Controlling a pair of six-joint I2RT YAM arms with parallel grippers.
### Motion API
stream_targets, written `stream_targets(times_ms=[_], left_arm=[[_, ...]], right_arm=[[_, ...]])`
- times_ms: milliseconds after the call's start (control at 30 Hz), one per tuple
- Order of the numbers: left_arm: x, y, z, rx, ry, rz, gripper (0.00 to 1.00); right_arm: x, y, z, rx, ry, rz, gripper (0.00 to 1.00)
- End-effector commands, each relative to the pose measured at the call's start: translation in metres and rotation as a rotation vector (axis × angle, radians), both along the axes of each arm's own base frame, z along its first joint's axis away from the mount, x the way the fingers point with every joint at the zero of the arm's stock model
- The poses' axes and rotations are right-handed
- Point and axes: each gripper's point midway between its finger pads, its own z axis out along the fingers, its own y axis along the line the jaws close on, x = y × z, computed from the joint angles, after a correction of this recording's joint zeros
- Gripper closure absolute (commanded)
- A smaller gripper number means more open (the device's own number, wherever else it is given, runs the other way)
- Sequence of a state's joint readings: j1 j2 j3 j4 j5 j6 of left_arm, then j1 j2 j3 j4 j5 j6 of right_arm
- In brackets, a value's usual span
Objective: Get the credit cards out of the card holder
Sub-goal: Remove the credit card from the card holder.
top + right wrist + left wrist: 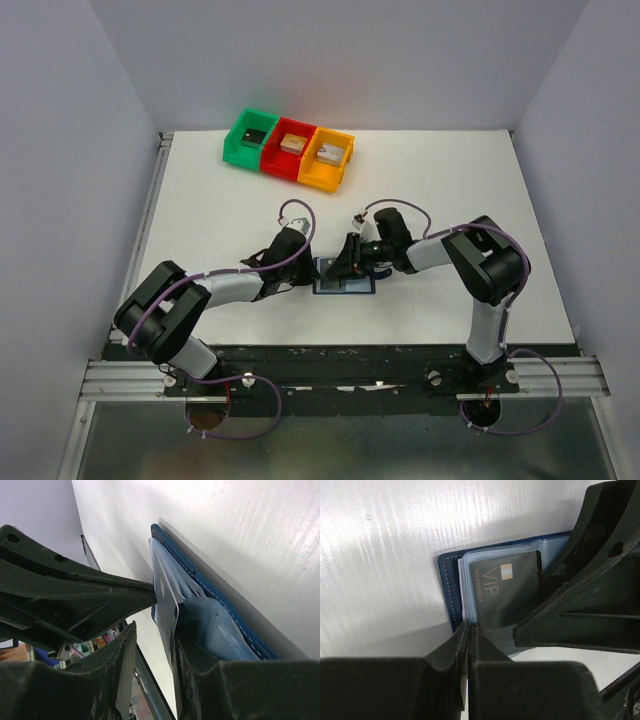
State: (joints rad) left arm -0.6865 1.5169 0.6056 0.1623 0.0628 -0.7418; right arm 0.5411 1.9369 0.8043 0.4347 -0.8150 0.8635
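Right end effector straddles the black credit card's edge.

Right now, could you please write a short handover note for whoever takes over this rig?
Left gripper: shut, tip at the sleeve edge of the card holder; whether it pinches a page is unclear.
Right gripper: jaws apart, astride the black VIP card's edge at the same end of the holder.
Card holder: lying open on the table between the arms; black VIP card still in its sleeve.
Done: holder opened; no card seen lying out.
Left: pull out every card.
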Motion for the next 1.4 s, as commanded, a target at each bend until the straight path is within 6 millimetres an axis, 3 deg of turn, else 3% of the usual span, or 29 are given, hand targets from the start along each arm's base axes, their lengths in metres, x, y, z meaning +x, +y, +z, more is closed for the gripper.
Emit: stream_targets(times_ms=[0, 267, 933, 1367], left_arm=[[-0.008, -0.01, -0.004, -0.023, 0.03, -0.052, 0.86], [-0.005, -0.005, 0.001, -0.014, 0.011, -0.03, 0.81], [-0.009, 0.004, -0.011, 0.033, 0.049, 0.004, 1.0], [-0.011, 0.009, -0.016, 0.045, 0.068, 0.029, 1.0]], right_arm=[[-0.008, 0.008, -0.012, -0.016, 0.027, 0.057, 0.58], [-0.008, 0.006, -0.016, -0.037, 0.028, 0.052, 0.59], [-0.011, -0.004, -0.002, -0.072, -0.026, 0.03, 0.63], [-0.015, -0.013, 0.002, -0.07, -0.04, 0.01, 0.64]])
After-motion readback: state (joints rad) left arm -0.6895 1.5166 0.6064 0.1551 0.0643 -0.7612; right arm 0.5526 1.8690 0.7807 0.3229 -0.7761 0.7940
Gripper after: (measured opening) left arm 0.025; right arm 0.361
